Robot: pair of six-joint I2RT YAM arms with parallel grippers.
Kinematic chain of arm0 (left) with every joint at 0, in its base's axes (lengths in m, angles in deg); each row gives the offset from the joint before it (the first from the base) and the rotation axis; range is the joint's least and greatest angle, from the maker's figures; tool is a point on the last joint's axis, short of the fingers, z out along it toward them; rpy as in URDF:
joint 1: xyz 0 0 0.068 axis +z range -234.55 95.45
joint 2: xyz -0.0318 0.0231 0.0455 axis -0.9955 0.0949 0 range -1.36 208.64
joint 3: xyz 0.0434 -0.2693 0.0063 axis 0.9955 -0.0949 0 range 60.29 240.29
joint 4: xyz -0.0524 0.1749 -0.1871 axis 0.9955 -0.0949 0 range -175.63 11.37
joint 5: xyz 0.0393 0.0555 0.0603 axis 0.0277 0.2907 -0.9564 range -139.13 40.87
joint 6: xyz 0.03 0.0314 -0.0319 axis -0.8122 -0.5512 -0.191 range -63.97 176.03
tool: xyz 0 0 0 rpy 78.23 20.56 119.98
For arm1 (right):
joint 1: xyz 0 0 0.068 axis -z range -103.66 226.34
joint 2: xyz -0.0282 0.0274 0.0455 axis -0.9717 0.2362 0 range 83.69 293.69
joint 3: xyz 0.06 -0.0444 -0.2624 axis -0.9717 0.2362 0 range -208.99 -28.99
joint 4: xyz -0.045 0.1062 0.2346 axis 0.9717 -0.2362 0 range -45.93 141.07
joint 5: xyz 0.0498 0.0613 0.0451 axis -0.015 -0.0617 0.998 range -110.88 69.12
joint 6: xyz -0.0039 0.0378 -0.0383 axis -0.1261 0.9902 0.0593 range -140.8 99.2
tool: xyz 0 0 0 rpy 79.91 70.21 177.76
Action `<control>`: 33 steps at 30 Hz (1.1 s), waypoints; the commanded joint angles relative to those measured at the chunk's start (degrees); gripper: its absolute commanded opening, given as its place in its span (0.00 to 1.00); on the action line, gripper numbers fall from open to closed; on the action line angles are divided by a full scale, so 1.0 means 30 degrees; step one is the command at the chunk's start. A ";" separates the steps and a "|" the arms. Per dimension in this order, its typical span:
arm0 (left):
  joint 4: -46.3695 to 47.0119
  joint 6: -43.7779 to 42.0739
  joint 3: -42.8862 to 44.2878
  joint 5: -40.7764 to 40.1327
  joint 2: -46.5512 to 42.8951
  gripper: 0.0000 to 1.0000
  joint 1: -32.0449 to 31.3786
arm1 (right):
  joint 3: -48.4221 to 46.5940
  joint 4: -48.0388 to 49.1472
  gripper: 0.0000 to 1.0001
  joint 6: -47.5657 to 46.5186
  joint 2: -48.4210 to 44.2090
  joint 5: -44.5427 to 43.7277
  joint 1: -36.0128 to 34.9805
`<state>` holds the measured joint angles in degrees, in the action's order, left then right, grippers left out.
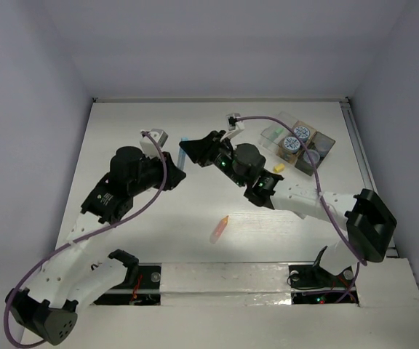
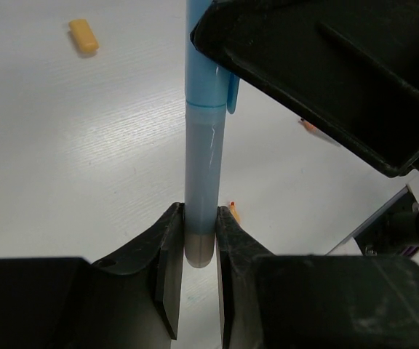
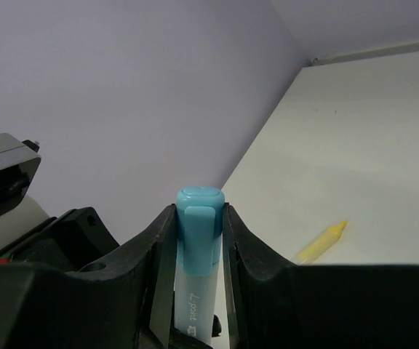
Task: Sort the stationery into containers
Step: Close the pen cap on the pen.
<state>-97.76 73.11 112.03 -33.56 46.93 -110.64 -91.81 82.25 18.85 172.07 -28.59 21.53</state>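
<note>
A light blue highlighter pen is held above the table between both grippers. My left gripper is shut on its grey lower end, and the barrel runs up from the jaws. My right gripper is shut on its blue capped end. The clear box and the dark tray stand at the far right, with round jars in and beside them. A pink-orange stick lies on the table in front.
A small yellow block lies near the tray. An orange block shows in the left wrist view. A yellow highlighter lies on the table in the right wrist view. The grey walls close off the left, back and right.
</note>
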 commanded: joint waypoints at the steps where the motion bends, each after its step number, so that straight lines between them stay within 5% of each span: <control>1: 0.7666 0.0195 0.3139 -0.3170 0.0249 0.00 0.0609 | 0.2424 -0.3802 0.00 0.0021 0.0160 0.3915 -0.1475; 17: 0.8195 -0.1094 0.6040 -0.5567 0.2124 0.00 -0.0211 | 0.4008 -0.2219 0.00 0.1926 0.0864 0.4855 -0.2561; 23: 0.7787 -0.0304 0.4698 -0.3935 0.1950 0.00 -0.0414 | 0.3162 -0.2950 0.00 0.1459 -0.0044 0.4003 -0.1364; 26: 0.6967 -0.0273 0.3267 -0.2966 0.1309 0.20 -0.0592 | 0.2081 -0.3155 0.00 0.1603 -0.0659 0.4441 0.0480; 30: 0.5473 -0.0595 0.1212 -0.2469 -0.0303 0.59 -0.0973 | 0.0938 -0.2893 0.00 0.2189 -0.1129 0.5028 0.2766; 33: 0.4389 -0.0655 -0.0078 -0.1709 -0.1505 0.70 -0.0973 | -0.0407 -0.2834 0.00 0.2570 -0.0955 0.4677 0.4669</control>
<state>-88.52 71.28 114.66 -39.55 45.79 -113.55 -87.03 76.28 25.39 169.34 -17.70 30.60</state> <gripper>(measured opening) 0.675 0.321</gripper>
